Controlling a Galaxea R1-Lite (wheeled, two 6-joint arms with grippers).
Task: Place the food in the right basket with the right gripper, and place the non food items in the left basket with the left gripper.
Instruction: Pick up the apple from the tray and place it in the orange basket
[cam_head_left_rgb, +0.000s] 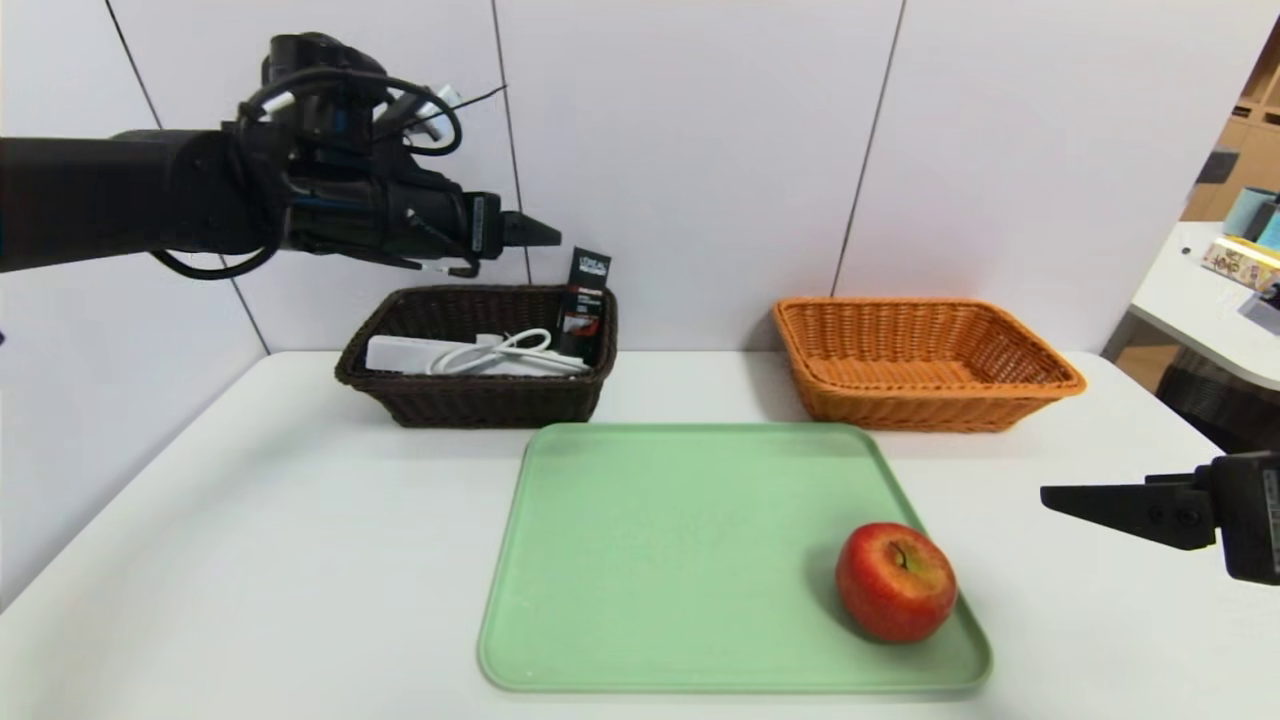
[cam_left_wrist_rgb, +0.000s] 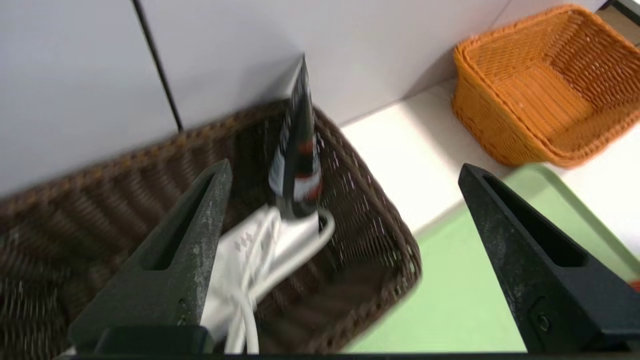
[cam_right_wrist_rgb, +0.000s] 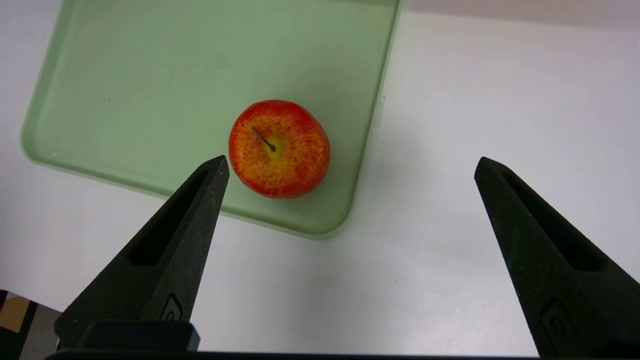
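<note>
Apple sits at tray 4 o'clock corner, nearest right gripper, spread empty at bench 3 o'clock edge, while left gripper, released, hangs above brown basket at 11 o'clock.

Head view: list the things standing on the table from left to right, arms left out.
Brown basket with the white power strip and black tube inside → green tray → red apple on the tray → orange basket.
</note>
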